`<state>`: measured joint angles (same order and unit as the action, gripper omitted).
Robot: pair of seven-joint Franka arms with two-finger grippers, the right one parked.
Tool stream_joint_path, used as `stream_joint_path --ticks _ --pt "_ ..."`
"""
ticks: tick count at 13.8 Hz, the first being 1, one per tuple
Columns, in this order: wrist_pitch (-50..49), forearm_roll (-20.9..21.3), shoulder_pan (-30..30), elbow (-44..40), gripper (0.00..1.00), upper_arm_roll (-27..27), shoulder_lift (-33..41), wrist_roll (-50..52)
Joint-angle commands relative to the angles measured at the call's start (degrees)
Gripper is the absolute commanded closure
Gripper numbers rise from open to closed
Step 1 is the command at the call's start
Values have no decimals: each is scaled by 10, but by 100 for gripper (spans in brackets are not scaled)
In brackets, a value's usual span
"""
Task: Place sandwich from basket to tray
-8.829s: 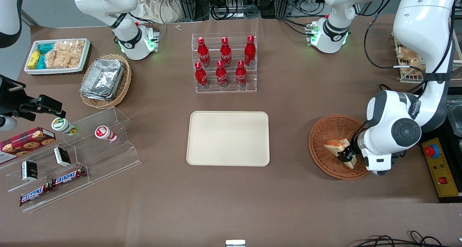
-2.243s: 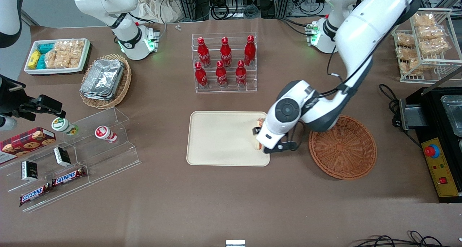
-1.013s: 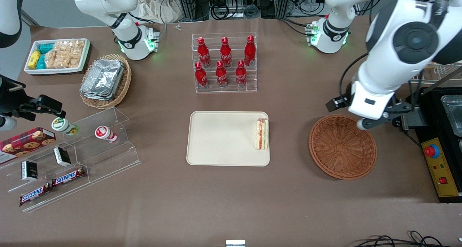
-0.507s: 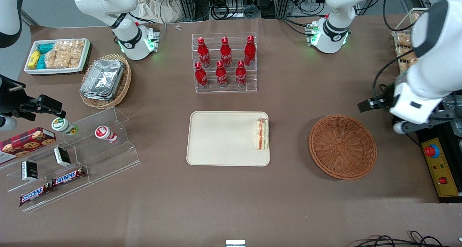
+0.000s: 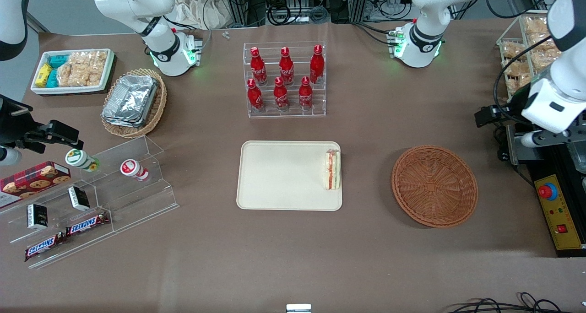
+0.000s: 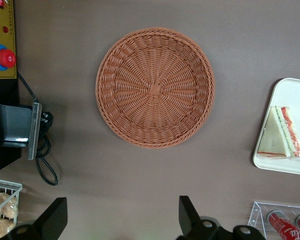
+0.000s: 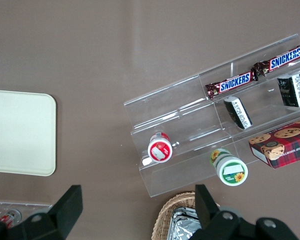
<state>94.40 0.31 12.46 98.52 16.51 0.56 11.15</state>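
Front view: sandwich (image 5: 332,169) lies on the tray (image 5: 279,175), at the rim nearest the basket (image 5: 434,185). Basket holds nothing. Tool (image 6: 121,220) spread wide, holding nothing, high above the desk (image 5: 366,121) toward the working arm's end.

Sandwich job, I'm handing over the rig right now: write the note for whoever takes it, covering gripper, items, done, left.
Gripper: open, holding nothing, raised above the table at the working arm's end, beside the basket.
Sandwich: lies on the tray, right at the tray's edge nearest the basket, clear of the gripper.
Basket: nothing in it.
Done: sandwich moved from basket to tray and released.
Left: nothing for the transfer itself; perhaps just park the arm.
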Motion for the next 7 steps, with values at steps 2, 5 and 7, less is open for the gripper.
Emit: stream_joint_path --ticks 2,5,7 --pt "6 10 -18 -12 0 2 -22 -36" --pt "6 31 -30 -32 0 10 -35 -94" --pt "10 36 -41 -32 0 17 -44 -91"
